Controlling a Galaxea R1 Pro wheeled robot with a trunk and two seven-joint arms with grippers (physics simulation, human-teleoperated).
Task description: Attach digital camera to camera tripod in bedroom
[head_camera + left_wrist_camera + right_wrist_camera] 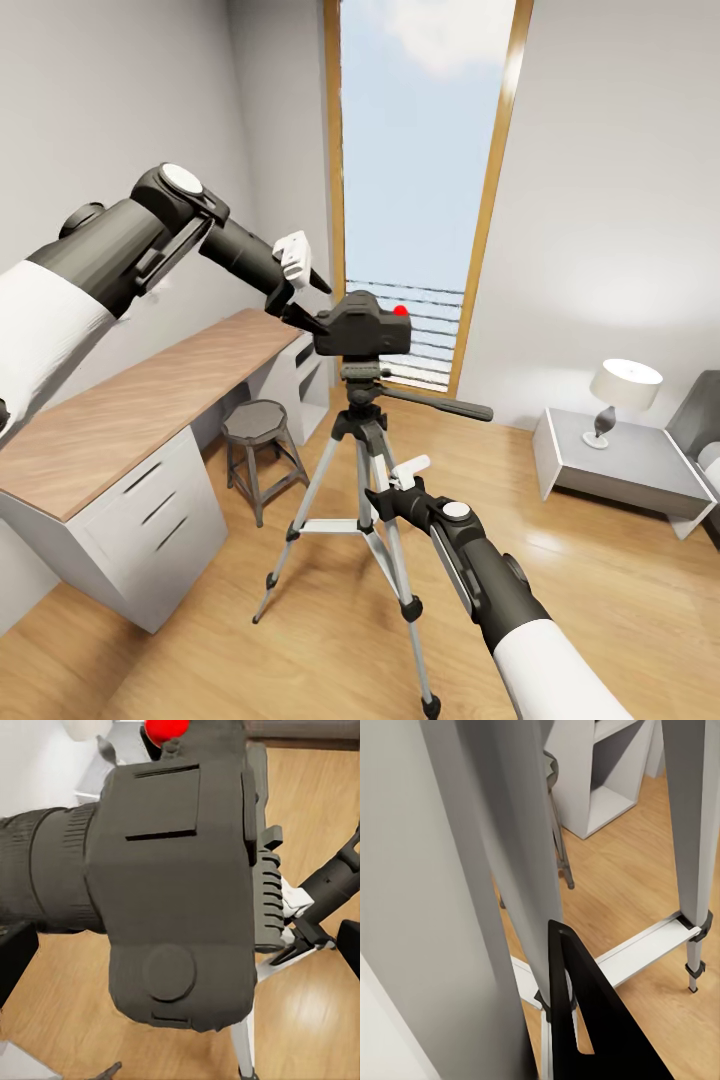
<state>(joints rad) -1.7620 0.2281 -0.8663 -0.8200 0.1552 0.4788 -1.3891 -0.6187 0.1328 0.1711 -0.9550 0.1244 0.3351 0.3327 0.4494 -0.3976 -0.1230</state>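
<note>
The black digital camera (360, 328), its red button (401, 311) on top, rests on the dark head of the camera tripod (362, 378), which stands on the wood floor before the window. My left gripper (308, 300) is at the camera's left side. In the left wrist view its fingers (15, 960) stand wide apart at the picture's edges, open, with the camera (176, 877) close in front. My right gripper (383, 497) is low down, closed around a silver tripod leg (521, 870). One black finger (585, 1027) lies against that leg.
A wood-topped white desk (130, 410) runs along the left wall with a short grey stool (255, 425) beside it. The tripod's pan handle (440, 403) sticks out to the right. A grey nightstand (620, 470) with a lamp (622, 395) and the bed's edge (705, 440) lie at the right.
</note>
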